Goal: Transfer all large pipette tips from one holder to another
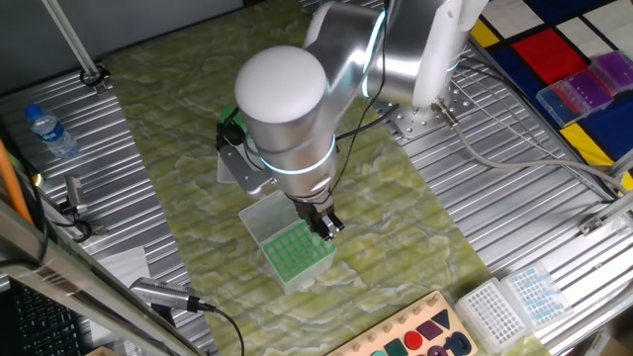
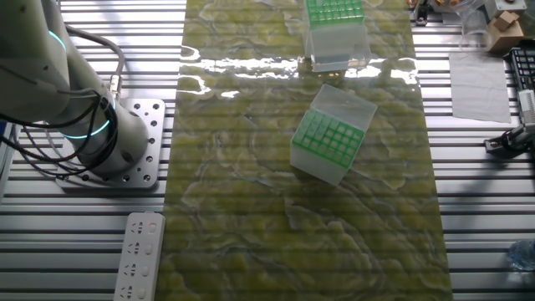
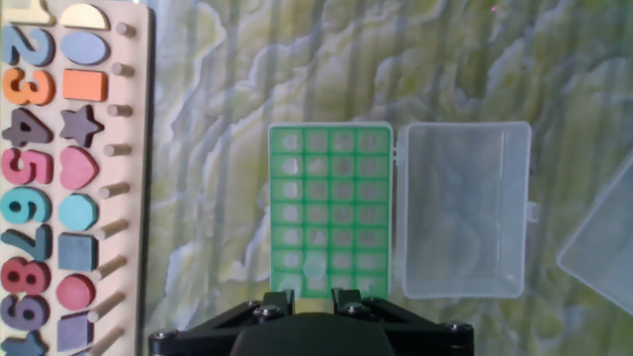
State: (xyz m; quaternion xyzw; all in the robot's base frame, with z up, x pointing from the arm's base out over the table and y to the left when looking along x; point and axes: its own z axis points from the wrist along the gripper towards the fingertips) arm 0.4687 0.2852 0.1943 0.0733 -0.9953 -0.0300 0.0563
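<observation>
The tips (image 3: 316, 262) showed in the hand view only as pale round tops in the cells of the green rack (image 3: 331, 208). They were too blurred to count, and I could not tell which cells were full and which were bare. The rack's clear lid (image 3: 463, 208) lay hinged open flat beside it, so nothing covered the cells.

I, the gripper (image 3: 315, 297), hung above the near edge of the rack and looked straight down on it. In one fixed view I (image 1: 326, 225) stood just over its green top (image 1: 295, 249), apart from it. My fingertips (image 3: 280, 301) sat close together at the bottom of the hand view, but I could not tell whether they were shut or slightly parted, and I saw no tip between them.

The second rack (image 2: 334, 12) stood well apart at the far edge of the mat (image 2: 242, 209) in the other fixed view, cut off by the frame. Its clear open lid was just in front of it. A number board (image 3: 59, 168) lay off to one side and was no part of the job.

I judged this to be the lining-up before a pick, with the transfer mostly or wholly still to do. The next move called for centring on one cell, coming straight down and closing on a single tip's wide end without knocking its neighbours.
</observation>
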